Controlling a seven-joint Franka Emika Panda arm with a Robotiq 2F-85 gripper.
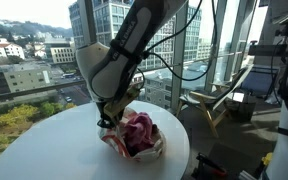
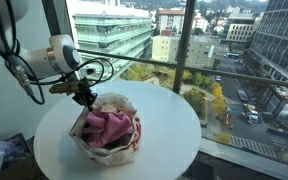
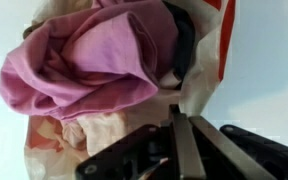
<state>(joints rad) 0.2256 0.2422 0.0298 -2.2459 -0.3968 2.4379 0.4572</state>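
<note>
Item: bag (image 1: 134,138) stuffed with pink cloth (image 3: 94,60), standing mid-bench (image 2: 169,120). End effector (image 3: 177,112) was fully closed, apparently pinching the bag's rim. Step, as I judged it: grip secured. The next move called for opening and letting go of the rim.

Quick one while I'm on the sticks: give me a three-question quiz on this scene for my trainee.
1. True or false: the gripper has its jaws wide open.
2. What colour is the cloth bunched in the bag? A green, B pink, C black.
3. Fill in: the bag stands on a round white ____.

Key: 1 false, the jaws are shut, close to the bag's edge. 2 B. 3 table.
</note>
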